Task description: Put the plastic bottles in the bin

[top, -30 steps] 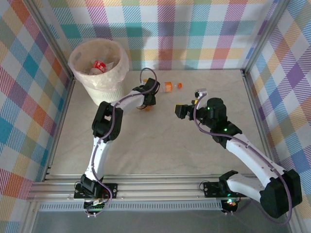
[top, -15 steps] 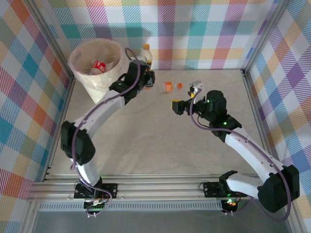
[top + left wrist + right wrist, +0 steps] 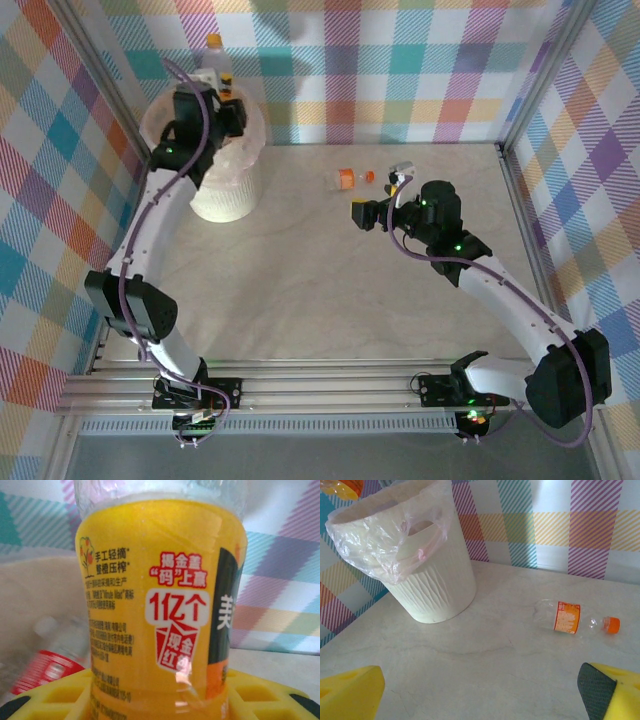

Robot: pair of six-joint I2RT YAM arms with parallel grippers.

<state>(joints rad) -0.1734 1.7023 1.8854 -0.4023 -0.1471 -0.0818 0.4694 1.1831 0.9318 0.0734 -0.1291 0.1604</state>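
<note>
Two grippers are showing opposite states. The left gripper [image 3: 213, 102] is pinching the held bottle [image 3: 160, 605], a plastic one with a yellow-orange label printed in red and white. Its jaws are pressing in on the lower body from both sides, and its yellow fingers [image 3: 55, 700] are flanking the foot of the label. Seen from overhead, the bottle is standing upright in the grip, cap up, raised over the far side of the bin [image 3: 437, 582]. The bin is a cream-white bucket sitting near the table's far left corner, its translucent bag liner [image 3: 375, 535] folding over the rim. A red-labelled bottle [image 3: 45, 667] is lying blurred inside it. The right gripper [image 3: 477, 695] is hanging high over the table [image 3: 485, 650] with its jaws spread wide, gripping and touching nothing. Ahead of it, the lying bottle [image 3: 567, 617] is resting on its side near the back wall, clear with an orange label and an orange cap [image 3: 611, 625], well apart from the bin.
</note>
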